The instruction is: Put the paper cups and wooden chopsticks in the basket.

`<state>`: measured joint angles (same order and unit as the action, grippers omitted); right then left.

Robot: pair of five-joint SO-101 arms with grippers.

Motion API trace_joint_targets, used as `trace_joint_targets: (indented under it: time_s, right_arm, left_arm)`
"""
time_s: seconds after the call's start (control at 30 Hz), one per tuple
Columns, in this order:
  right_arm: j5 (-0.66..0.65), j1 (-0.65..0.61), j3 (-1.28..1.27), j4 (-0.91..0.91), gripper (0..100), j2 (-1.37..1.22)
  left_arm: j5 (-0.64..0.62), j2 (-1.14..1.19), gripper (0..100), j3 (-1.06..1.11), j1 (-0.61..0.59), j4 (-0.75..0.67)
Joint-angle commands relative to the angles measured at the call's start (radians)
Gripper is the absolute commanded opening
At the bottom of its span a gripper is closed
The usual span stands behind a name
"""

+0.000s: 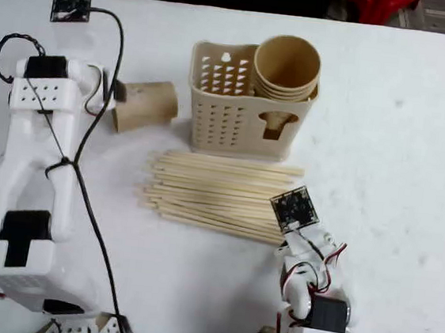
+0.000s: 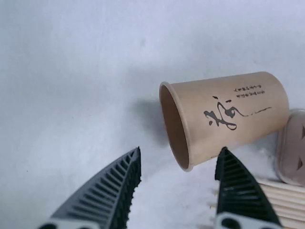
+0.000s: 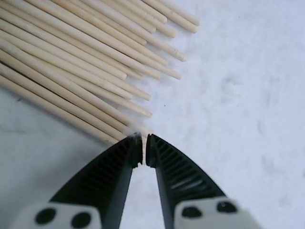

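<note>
One brown paper cup lies on its side left of the cream basket; a stack of several cups stands in the basket's right part. In the left wrist view my left gripper is open, its fingertips just short of the lying cup's rim. A pile of wooden chopsticks lies flat in front of the basket. My right gripper is shut with nothing between its fingers, its tips at the near ends of the chopsticks.
The small black board with a cable at the back left is my left wrist camera. The white table stretches bare to the right of the basket. The basket's left compartment holds nothing visible.
</note>
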<state>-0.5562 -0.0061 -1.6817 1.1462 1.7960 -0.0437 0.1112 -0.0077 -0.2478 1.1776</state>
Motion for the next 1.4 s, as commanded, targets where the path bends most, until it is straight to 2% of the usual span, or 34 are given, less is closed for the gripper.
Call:
trace_joint_targets:
  time_s: [0.0,0.2,0.43,0.7,1.0,1.2,1.37]
  right_arm:
    - [-0.012,-0.002,-0.008,-0.016,3.5,0.005]
    - [-0.012,-0.002,-0.008,-0.016,3.5,0.005]
    - [-0.012,-0.002,-0.008,-0.016,3.5,0.005]
    - [-0.012,-0.002,-0.008,-0.016,3.5,0.005]
    - [-0.012,-0.002,-0.008,-0.016,3.5,0.005]
    - [-0.012,-0.002,-0.008,-0.016,3.5,0.005]
    - [-0.012,-0.002,-0.008,-0.016,3.5,0.005]
  left_arm:
    - [-0.123,0.015,26,-0.020,0.024,-0.057]
    - [-0.249,0.203,26,-0.129,0.050,-0.052]
    - [-0.311,0.357,26,-0.351,0.061,0.086]
    - [-0.311,0.427,26,-0.548,0.128,0.198]
    - [-0.311,0.501,26,-0.735,0.209,0.189]
    - [-0.305,0.639,25,-0.919,0.214,0.146]
    - [-0.287,0.785,12,-1.066,0.213,0.155]
